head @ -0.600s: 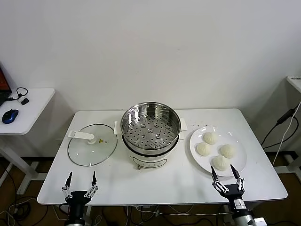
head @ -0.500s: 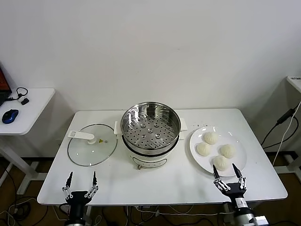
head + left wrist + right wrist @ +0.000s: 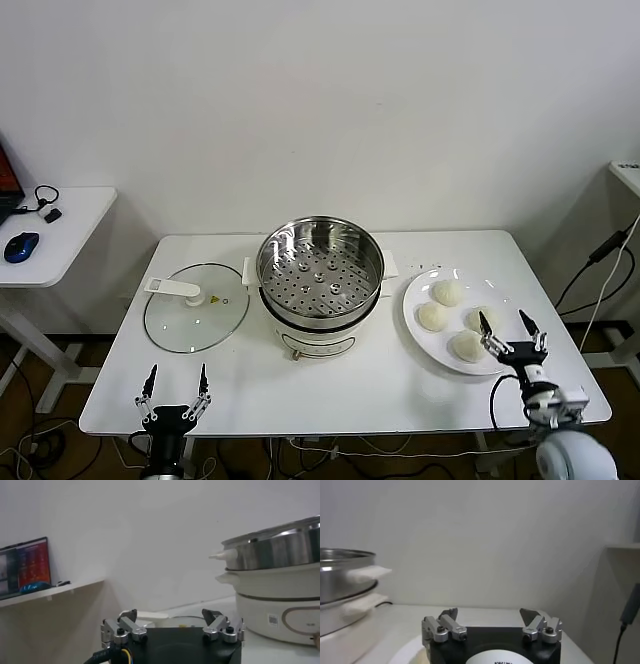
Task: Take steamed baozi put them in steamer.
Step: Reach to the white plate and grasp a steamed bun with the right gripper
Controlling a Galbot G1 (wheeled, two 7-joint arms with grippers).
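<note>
Several off-white pleated baozi [image 3: 450, 292] lie on a flat white plate [image 3: 415, 318] at the table's right. The steel steamer [image 3: 320, 268] with its perforated tray stands at the table's middle, empty. It also shows in the left wrist view [image 3: 280, 550] and in the right wrist view [image 3: 342, 575]. My right gripper [image 3: 506, 325] is open and empty, raised over the plate's front right rim, beside the nearest baozi [image 3: 467, 345]. My left gripper [image 3: 176, 382] is open and empty at the table's front left edge.
A glass lid with a white handle [image 3: 195, 305] lies flat left of the steamer. A side table at far left holds a blue mouse [image 3: 20, 246]. Cables hang at the right past the table edge.
My right gripper has risen and moved forward from the table's front edge to above the plate's front right part. The left gripper has stayed put.
</note>
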